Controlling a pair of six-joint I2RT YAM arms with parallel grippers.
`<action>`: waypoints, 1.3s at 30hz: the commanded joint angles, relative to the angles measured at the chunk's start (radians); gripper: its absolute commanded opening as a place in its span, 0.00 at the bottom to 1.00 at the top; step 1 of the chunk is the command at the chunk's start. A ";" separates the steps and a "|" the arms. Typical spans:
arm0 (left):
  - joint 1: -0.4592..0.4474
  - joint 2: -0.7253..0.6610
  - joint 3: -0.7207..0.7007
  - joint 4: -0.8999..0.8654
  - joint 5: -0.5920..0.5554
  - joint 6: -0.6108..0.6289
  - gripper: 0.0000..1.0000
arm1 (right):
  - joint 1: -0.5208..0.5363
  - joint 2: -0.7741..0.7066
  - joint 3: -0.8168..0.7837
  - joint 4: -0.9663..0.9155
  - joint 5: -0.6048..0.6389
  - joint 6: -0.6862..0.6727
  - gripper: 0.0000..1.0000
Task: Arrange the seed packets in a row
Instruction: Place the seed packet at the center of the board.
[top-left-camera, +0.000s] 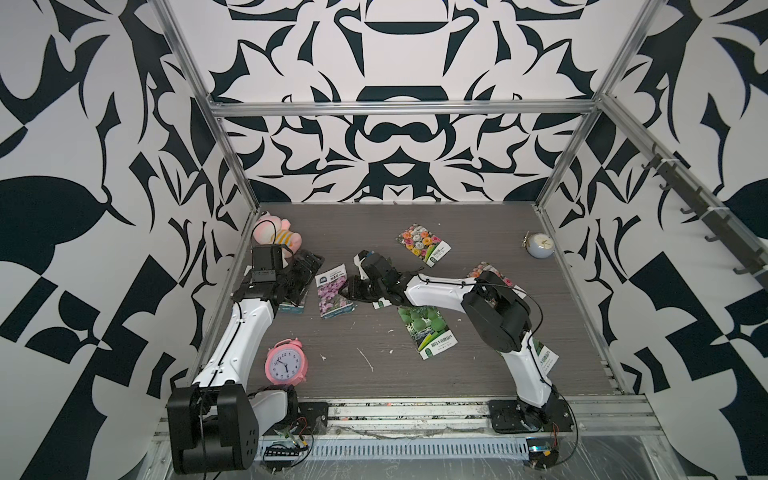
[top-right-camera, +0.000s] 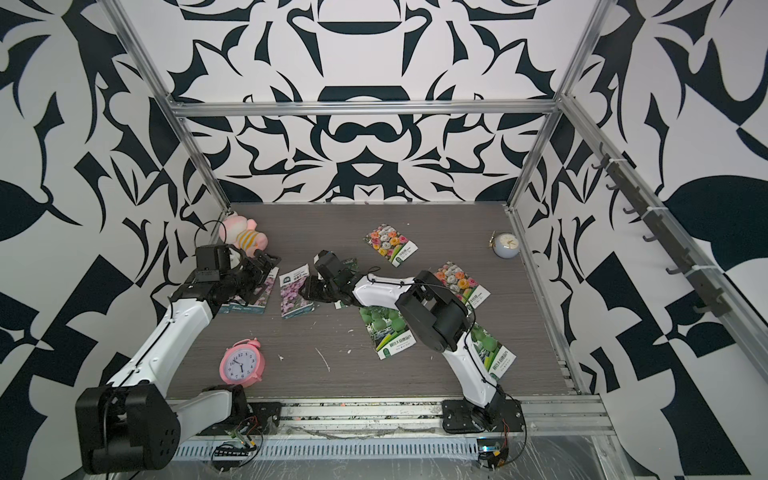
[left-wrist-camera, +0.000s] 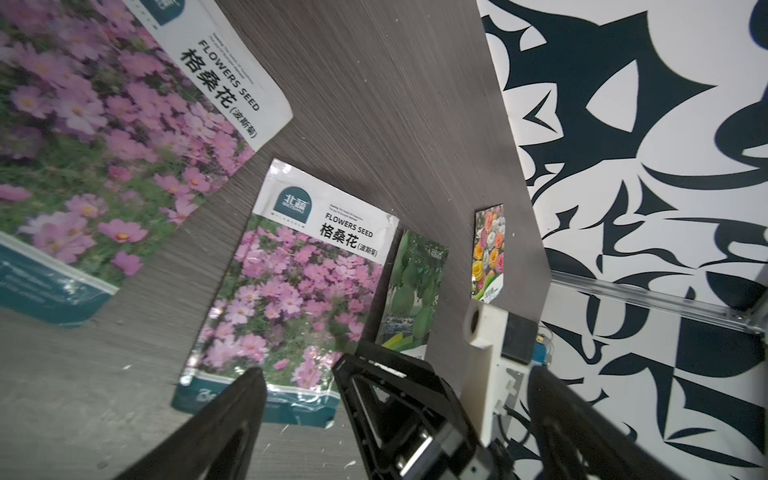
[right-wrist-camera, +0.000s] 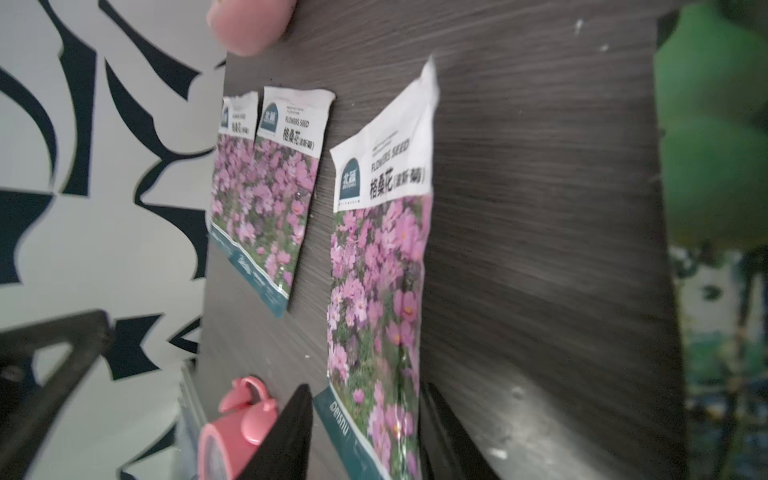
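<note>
Centre-left in both top views, on surface (top-left-camera: 415, 374): purple packet (top-left-camera: 334, 296) flat, glossy, pink-purple blooms, white label band, teal foot, one corner curled. Right pincer (right-wrist-camera: 366, 386) parted astride teal end, not clamping. Left pincer (left-wrist-camera: 397, 372) wide open above two more purple packets (right-wrist-camera: 282, 187).

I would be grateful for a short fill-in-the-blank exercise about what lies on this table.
The alarm clock nearer the table's front edge is ___.
In the right wrist view, ___ pink-flower seed packets lie on the table.
The left gripper has its jaws ___.
The plush toy sits in the table's far ___ corner.
Missing words: pink; three; open; left.
</note>
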 joint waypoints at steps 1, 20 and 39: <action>0.003 0.019 0.034 -0.075 -0.023 0.082 1.00 | -0.018 -0.118 -0.004 -0.090 0.080 0.004 0.62; -0.376 0.443 0.201 -0.412 -0.609 0.179 0.86 | -0.119 -0.435 -0.360 -0.116 0.192 -0.042 0.65; -0.392 0.598 0.215 -0.275 -0.527 0.232 0.84 | -0.135 -0.429 -0.385 -0.109 0.159 -0.037 0.62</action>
